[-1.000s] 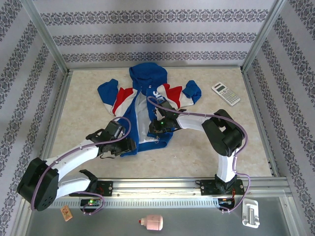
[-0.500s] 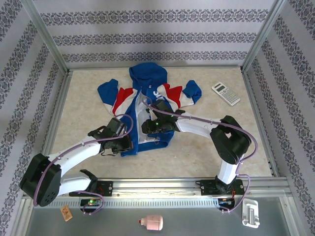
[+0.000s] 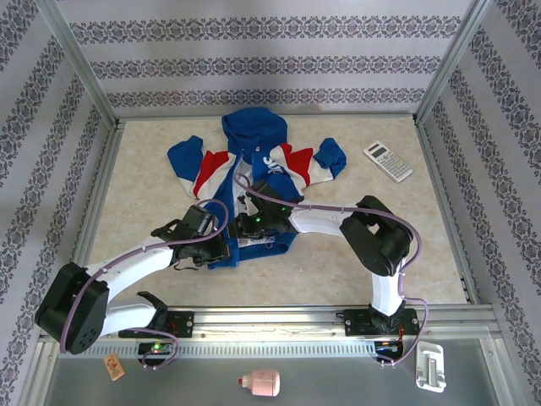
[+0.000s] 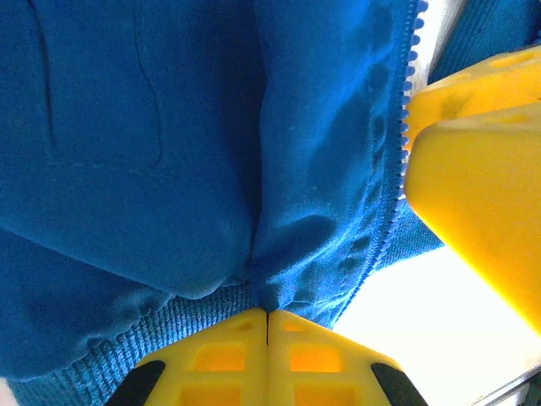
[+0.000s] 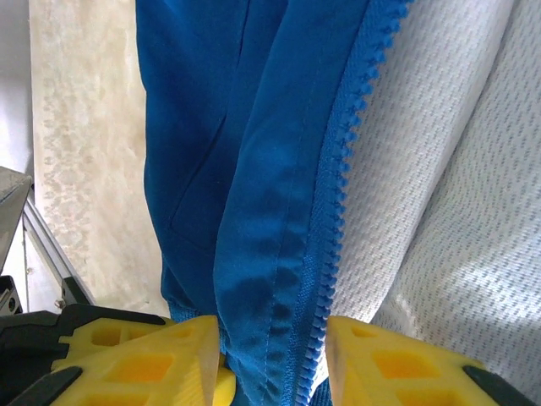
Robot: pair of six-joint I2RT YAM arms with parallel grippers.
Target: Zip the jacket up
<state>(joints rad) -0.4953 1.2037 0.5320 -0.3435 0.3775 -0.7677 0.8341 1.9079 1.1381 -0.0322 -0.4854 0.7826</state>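
Observation:
The blue jacket (image 3: pixel 254 135) lies open on the table, hood at the far side, red and white panels on the chest. My left gripper (image 3: pixel 221 247) is at the jacket's lower left front; in the left wrist view it (image 4: pixel 267 315) is shut, pinching a fold of blue fabric (image 4: pixel 169 127) just above the ribbed hem. My right gripper (image 3: pixel 245 224) sits close beside it. In the right wrist view it (image 5: pixel 275 364) is open, its fingers (image 5: pixel 144 364) straddling the blue front edge and zipper teeth (image 5: pixel 347 152), with white mesh lining (image 5: pixel 439 169) to the right. No slider shows.
A calculator (image 3: pixel 388 161) lies at the right of the table. Metal frame posts and patterned walls enclose the table (image 3: pixel 144 178). A pink bottle (image 3: pixel 260 384) and a white object (image 3: pixel 430 366) lie in front of the arm bases.
My right gripper has moved left along the jacket's lower front, ending close to the left gripper. The left gripper has closed and hardly shifted.

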